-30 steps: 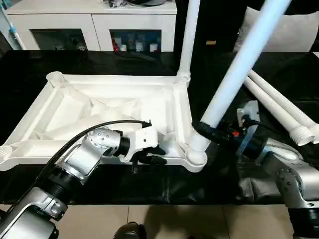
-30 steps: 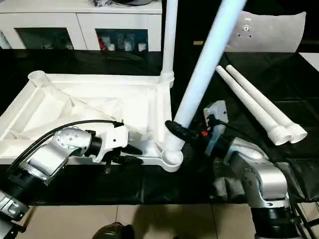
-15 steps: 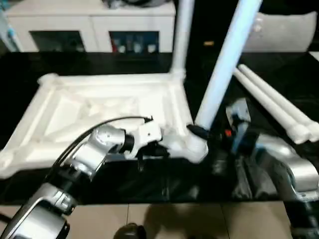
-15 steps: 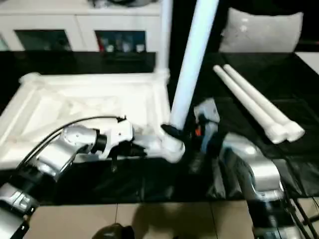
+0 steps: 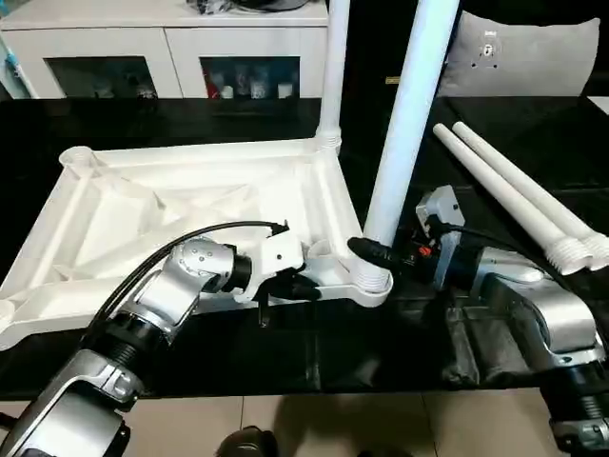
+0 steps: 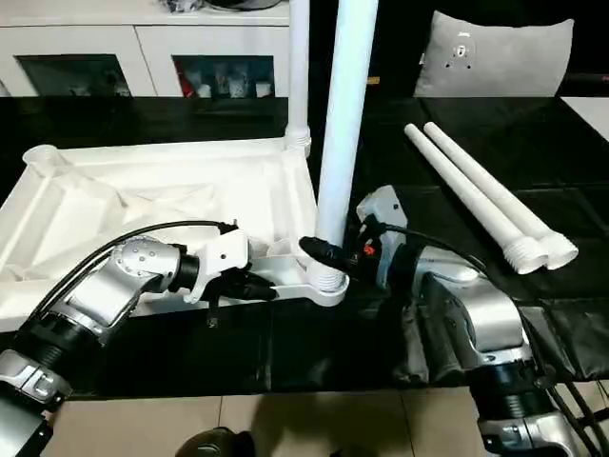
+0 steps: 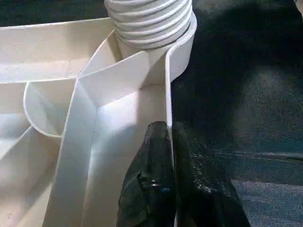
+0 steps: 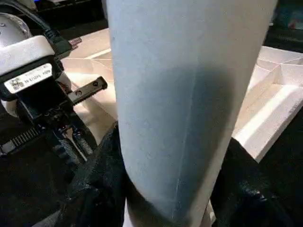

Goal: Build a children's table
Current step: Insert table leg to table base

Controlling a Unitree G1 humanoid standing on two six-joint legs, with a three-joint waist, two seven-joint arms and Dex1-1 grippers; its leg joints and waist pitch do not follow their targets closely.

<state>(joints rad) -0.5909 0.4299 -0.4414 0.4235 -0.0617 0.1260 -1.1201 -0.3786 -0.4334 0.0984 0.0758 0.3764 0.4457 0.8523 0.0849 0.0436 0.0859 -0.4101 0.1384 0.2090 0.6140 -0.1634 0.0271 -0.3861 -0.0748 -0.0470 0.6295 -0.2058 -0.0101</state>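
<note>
Two legs stand up from the top [image 5: 190, 205], which lies ribs-up on the black table [image 5: 533, 133]; two spares [image 5: 514, 190] lie well right of it. Right gripper [image 5: 373, 255] clasps the near leg [image 5: 404, 124] just above its collar. Left gripper [image 7: 168, 156] pinches the top's near rim beside that socket. Light, stiff, slick plastic, I'd say: grip low.

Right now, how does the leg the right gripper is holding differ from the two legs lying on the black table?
The held leg stands upright in the tabletop's near corner socket; the two loose legs lie flat, side by side. The right gripper is clamped on the held leg, while nothing touches the loose ones. All are white tapered tubes.
</note>
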